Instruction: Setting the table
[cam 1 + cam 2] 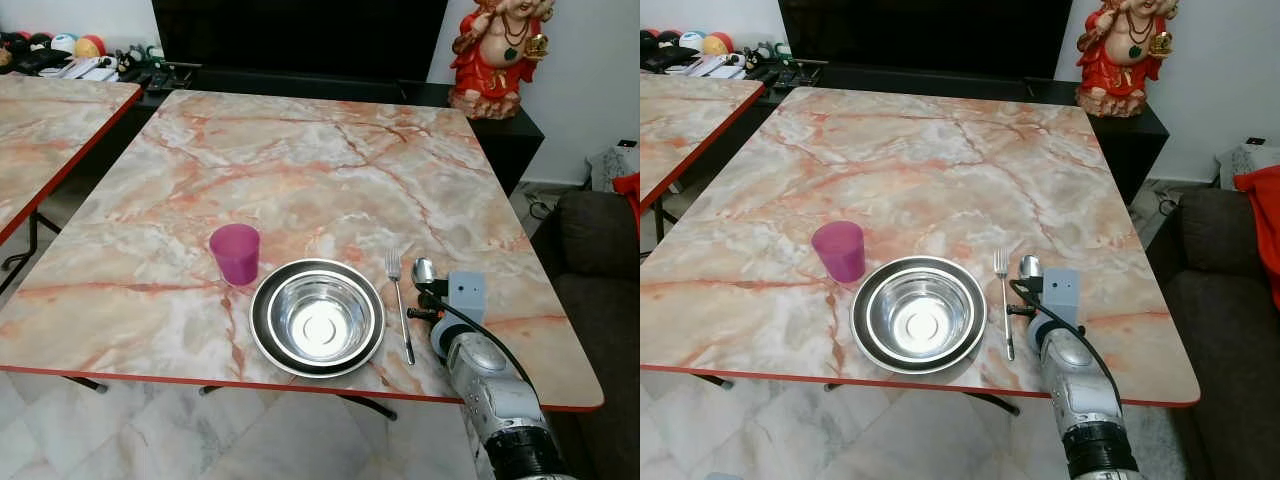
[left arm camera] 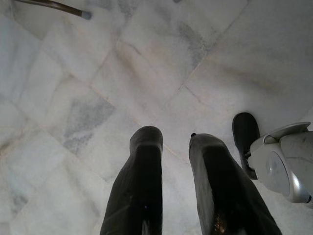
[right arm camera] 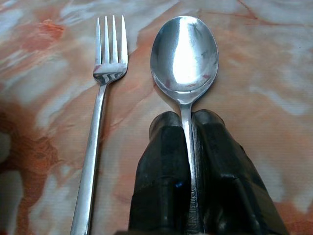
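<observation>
A steel bowl (image 1: 317, 318) sits on a dark plate (image 1: 262, 330) near the front edge of the marble table (image 1: 300, 160). A purple cup (image 1: 235, 253) stands just left of it. A fork (image 1: 400, 300) lies to the right of the plate. Right of the fork, my right gripper (image 3: 188, 122) is shut on the handle of a spoon (image 3: 184, 54), low over the tabletop. The spoon's bowl (image 1: 423, 270) points away from me. My left gripper (image 2: 176, 142) hangs over the floor with its fingers apart and nothing between them.
A second marble table (image 1: 50, 120) stands at the left. A red figurine (image 1: 497, 50) sits on a black cabinet at the back right. A dark sofa (image 1: 595, 260) is at the right. Small items (image 1: 70, 55) lie on a shelf at the back left.
</observation>
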